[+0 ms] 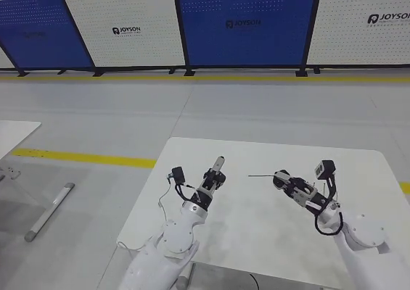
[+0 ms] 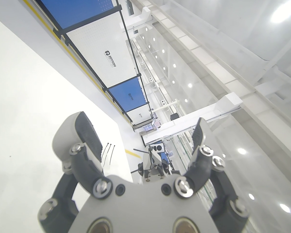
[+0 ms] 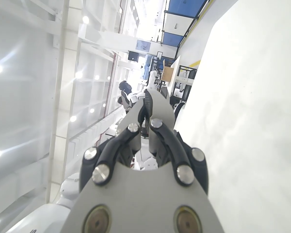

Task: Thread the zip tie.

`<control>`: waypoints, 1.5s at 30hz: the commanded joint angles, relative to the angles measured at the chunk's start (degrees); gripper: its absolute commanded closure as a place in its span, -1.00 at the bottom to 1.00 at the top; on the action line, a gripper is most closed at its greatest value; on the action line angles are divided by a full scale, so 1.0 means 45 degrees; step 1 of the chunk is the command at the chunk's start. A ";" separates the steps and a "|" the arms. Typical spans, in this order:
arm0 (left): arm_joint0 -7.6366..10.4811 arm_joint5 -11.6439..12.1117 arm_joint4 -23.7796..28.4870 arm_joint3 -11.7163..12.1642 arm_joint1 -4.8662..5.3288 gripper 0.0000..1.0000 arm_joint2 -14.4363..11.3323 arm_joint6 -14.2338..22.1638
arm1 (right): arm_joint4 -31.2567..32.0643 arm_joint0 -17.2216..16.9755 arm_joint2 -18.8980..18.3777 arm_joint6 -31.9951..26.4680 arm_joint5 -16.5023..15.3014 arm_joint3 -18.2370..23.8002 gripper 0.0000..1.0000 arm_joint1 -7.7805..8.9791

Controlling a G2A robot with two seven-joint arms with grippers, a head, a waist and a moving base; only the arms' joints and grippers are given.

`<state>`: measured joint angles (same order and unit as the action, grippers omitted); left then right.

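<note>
Over the white table [image 1: 255, 225], the right gripper [image 1: 280, 176] hangs above the far half of the top, near its middle, and is clenched on 1 black zip tie [image 1: 260, 175]. The tie sticks out of the fingertips as a thin straight line above the table. It points across toward the left gripper [image 1: 218, 168], with a clear gap between the tie's free end and that gripper. In the right wrist view the right gripper's 2 fingers are pressed together at their tips, and the tie itself cannot be made out there. The left gripper sits over the table nearer its left edge, released and grasping nothing. In its own wrist view its 2 ribbed black pads [image 2: 87, 137] stand wide apart. Through that gap the right gripper appears farther off, with the tie jutting from it. 3 spare zip ties [image 2: 108, 150] lie side by side flat on the table, near one of its edges.
</note>
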<state>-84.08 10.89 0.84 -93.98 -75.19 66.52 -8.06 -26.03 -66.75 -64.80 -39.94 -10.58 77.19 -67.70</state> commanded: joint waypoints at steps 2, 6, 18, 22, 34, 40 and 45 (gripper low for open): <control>0.0157 -0.0432 -0.0908 0.0326 -0.0075 -1.00 -0.0057 -0.1411 | -0.0004 -0.0006 -0.0013 -0.0013 0.0006 0.0009 1.00 0.0003; 0.0157 -0.0432 -0.0908 0.0326 -0.0075 -1.00 -0.0057 -0.1411 | -0.0004 -0.0006 -0.0013 -0.0013 0.0006 0.0009 1.00 0.0003; 0.0351 -0.0386 -0.1959 0.0546 -0.0120 -1.00 -0.1378 0.0957 | -0.0316 -0.0216 0.0269 0.1533 0.0039 0.0402 1.00 -0.0217; 0.0535 -0.0286 -0.1392 0.0586 -0.0197 -1.00 -0.1731 0.1456 | -0.0264 -0.0074 0.0480 0.1606 0.0231 0.0275 1.00 -0.0283; 0.0630 -0.0254 -0.0263 0.0468 -0.0261 -1.00 -0.1869 0.1989 | 0.0040 -0.0169 0.0627 0.1783 0.0315 0.0458 1.00 -0.0319; 0.1391 -0.0108 0.0668 0.0944 -0.0498 -1.00 -0.2327 0.1657 | 0.0080 0.0062 0.0908 0.1650 0.0380 0.0267 1.00 -0.0437; 0.1391 -0.0108 0.0668 0.0944 -0.0498 -1.00 -0.2327 0.1657 | 0.0080 0.0062 0.0908 0.1650 0.0380 0.0267 1.00 -0.0437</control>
<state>-77.81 10.42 3.86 -89.72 -77.44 56.05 -0.62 -25.68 -66.47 -60.71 -32.52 -8.87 78.39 -69.67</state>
